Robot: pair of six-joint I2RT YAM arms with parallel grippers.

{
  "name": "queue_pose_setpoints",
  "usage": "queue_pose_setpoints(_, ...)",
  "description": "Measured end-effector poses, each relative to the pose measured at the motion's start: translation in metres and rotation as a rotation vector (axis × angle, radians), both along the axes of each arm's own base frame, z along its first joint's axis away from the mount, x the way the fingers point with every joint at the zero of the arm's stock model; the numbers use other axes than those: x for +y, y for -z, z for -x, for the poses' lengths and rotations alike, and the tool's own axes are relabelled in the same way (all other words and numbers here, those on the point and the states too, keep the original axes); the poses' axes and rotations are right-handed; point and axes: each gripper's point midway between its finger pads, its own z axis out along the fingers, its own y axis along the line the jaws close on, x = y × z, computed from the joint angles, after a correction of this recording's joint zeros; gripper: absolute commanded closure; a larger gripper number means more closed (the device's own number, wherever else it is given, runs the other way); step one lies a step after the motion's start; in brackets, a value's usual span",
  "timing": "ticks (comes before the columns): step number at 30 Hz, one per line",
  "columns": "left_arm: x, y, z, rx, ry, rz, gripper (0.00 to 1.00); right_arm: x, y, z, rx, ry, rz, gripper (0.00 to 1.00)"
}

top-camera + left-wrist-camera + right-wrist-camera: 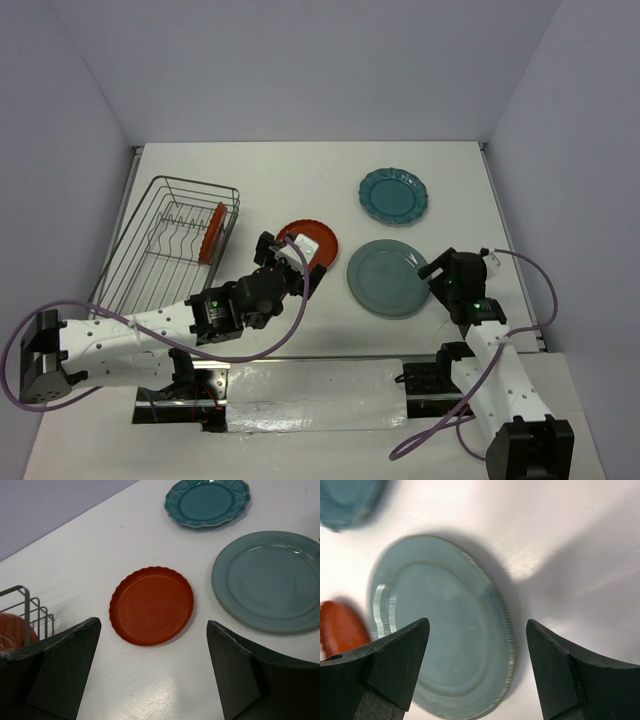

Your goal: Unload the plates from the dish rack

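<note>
Overhead only, the whole dish rack (141, 256) shows, red plate (210, 232) inside; both jaws spread empty.

Left pincer (152, 625) and right pincer (477, 624) gape wide.

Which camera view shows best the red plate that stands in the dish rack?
The top external view: the red plate stands on edge in the dish rack, its full length visible. The left wrist view shows only a small part, behind rack wires. The right wrist view does not show it.
</note>
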Motion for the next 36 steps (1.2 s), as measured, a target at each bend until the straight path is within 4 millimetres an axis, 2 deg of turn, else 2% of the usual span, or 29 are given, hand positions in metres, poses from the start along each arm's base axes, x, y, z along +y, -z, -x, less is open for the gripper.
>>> queue_pose_setpoints(3, -0.007, 0.0, 0.004, 0.001, 0.051, 0.006, 0.01, 0.003, -0.028, -0.007, -0.075, -0.012, -0.011, 0.19)
queue_pose_setpoints(9, -0.022, -0.002, 0.01, 0.0, 0.138, 0.035, 0.01, 0.032, -0.138, -0.031, -0.36, -0.151, -0.103, 0.27)
queue_pose_setpoints(12, -0.028, 0.002, 0.014, 0.001, 0.184, 0.025, 0.05, 0.057, -0.178, -0.035, -0.482, -0.285, -0.169, 0.3)
queue_pose_setpoints(14, -0.028, 0.004, 0.014, 0.008, 0.186, 0.008, 0.12, 0.075, -0.189, -0.037, -0.512, -0.372, -0.204, 0.3)
queue_pose_setpoints(15, -0.028, 0.004, 0.014, 0.011, 0.182, -0.001, 0.21, 0.085, -0.192, -0.037, -0.51, -0.416, -0.222, 0.3)
queue_pose_setpoints(18, -0.023, 0.0, 0.007, 0.014, 0.138, -0.031, 0.29, 0.122, -0.195, -0.038, -0.47, -0.545, -0.261, 0.29)
queue_pose_setpoints(20, -0.014, -0.005, -0.002, 0.025, 0.087, -0.056, 0.3, 0.145, -0.19, -0.038, -0.442, -0.618, -0.281, 0.29)
queue_pose_setpoints(23, 0.011, -0.017, -0.031, 0.052, -0.045, -0.084, 0.31, 0.166, -0.175, -0.032, -0.413, -0.69, -0.302, 0.29)
queue_pose_setpoints(27, 0.058, -0.025, -0.07, 0.119, -0.222, -0.086, 0.31, 0.167, -0.155, -0.028, -0.375, -0.694, -0.305, 0.29)
queue_pose_setpoints(30, 0.107, -0.031, -0.084, 0.163, -0.35, -0.082, 0.29, 0.166, -0.16, -0.028, -0.402, -0.69, -0.301, 0.28)
queue_pose_setpoints(33, 0.159, -0.041, -0.089, 0.188, -0.454, -0.018, 0.22, 0.163, -0.169, -0.024, -0.449, -0.685, -0.296, 0.28)
queue_pose_setpoints(34, 0.177, -0.045, -0.091, 0.194, -0.479, 0.024, 0.22, 0.162, -0.172, -0.024, -0.463, -0.685, -0.294, 0.28)
queue_pose_setpoints(36, 0.209, -0.053, -0.095, 0.203, -0.526, 0.09, 0.32, 0.162, -0.175, -0.023, -0.48, -0.685, -0.294, 0.28)
